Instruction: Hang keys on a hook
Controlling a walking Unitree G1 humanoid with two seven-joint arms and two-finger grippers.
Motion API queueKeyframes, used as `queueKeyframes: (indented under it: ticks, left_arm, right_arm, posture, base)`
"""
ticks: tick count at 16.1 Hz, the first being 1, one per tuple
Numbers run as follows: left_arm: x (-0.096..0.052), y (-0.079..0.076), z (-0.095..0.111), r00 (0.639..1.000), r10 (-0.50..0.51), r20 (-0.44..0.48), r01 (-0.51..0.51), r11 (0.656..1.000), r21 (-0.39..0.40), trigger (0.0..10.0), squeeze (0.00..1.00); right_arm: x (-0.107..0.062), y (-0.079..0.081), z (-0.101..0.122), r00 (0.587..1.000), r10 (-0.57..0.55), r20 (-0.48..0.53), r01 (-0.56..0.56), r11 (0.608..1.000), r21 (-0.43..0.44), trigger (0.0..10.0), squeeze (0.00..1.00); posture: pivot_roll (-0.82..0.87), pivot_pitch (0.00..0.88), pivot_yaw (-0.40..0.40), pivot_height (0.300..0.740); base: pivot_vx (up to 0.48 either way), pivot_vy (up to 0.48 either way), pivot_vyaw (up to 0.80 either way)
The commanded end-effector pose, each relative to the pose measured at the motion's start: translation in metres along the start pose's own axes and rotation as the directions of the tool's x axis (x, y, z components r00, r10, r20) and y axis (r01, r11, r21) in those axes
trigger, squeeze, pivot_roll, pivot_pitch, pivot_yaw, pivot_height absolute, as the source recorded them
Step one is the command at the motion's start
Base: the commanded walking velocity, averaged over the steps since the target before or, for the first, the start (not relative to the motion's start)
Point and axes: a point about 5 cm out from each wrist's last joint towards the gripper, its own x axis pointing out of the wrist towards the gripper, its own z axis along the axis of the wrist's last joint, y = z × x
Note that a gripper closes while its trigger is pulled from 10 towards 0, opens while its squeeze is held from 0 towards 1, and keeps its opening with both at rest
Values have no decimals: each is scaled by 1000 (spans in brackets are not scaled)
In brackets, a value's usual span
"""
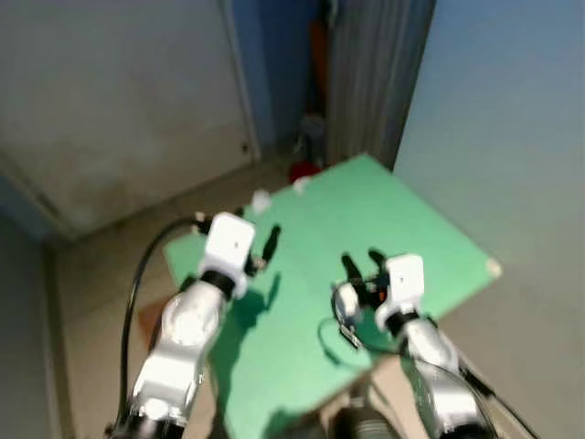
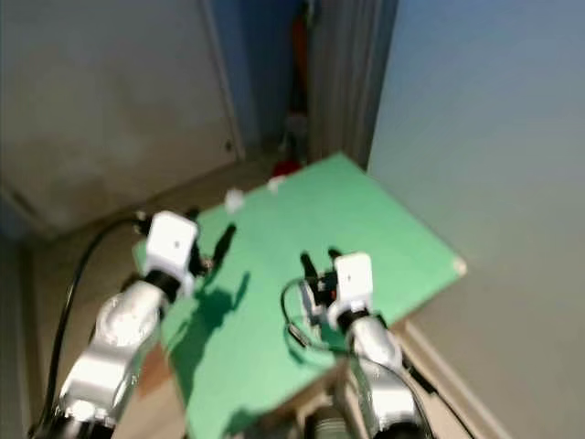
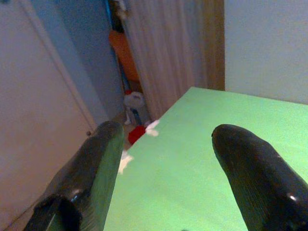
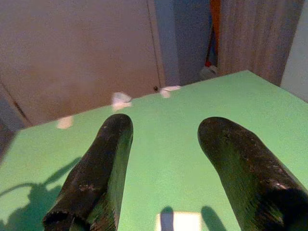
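Left gripper (image 1: 267,245): fingers spread wide, holding nothing; it hangs over the near-left part of the green table (image 1: 411,229); beyond its fingertips, the table's far edge with white scraps (image 3: 152,128) and a red object (image 3: 136,134) on the floor

Right gripper (image 1: 363,265): fingers parted wide, nothing between them; flat green surface lies under and ahead of it

Keys: cannot tell where; a thin dark loop (image 1: 331,340) lies just beside the right wrist, too blurred to name

Table: smooth, matte, square-cornered
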Motion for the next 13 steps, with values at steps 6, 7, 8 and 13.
queueKeyframes:
  ticks: [6, 7, 8, 13]
  left_arm:
    - [-28, 0, -3, 999, 22, -50, -22, 1000, 1, 10000, 0]
    - [-34, -3, -3, 998, 27, -55, -27, 1000, 2, 10000, 0]
    - [-39, -4, -3, 997, 38, -63, -39, 999, -12, 10000, 0]
    - [-69, -7, 3, 989, 99, -112, -104, 994, -39, 10000, 0]
  right_arm:
    - [2, -19, -31, 963, -185, -195, 190, 982, 6, 10000, 0]
    - [1, -21, -34, 958, -184, -220, 191, 982, 9, 10000, 0]
    - [1, -21, -38, 954, -169, -248, 175, 985, 5, 10000, 0]
    - [0, -14, -58, 926, -67, -372, 79, 997, 18, 10000, 0]
  posture:
    - [-4, 171, 81, 736]
    - [7, 185, 77, 736]
    - [26, 210, 64, 736]
    - [107, 323, 39, 736]
  base:
    - [0, 0, 0]
    - [0, 0, 0]
    - [0, 0, 0]
    - [0, 0, 0]
